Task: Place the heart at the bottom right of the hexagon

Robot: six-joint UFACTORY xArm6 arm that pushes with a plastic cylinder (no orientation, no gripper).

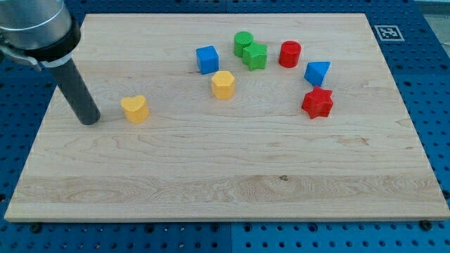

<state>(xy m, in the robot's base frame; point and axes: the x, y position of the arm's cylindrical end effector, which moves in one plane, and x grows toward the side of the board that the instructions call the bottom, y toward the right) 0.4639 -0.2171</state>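
A yellow heart lies on the wooden board at the view's left. A yellow hexagon lies to its right and a little higher, near the board's middle. My tip rests on the board just left of the heart, a short gap apart from it. The dark rod rises from the tip toward the view's top left.
A blue cube sits up-left of the hexagon. A green cylinder and a green star-like block touch each other. A red cylinder, a blue triangle and a red star stand at the right.
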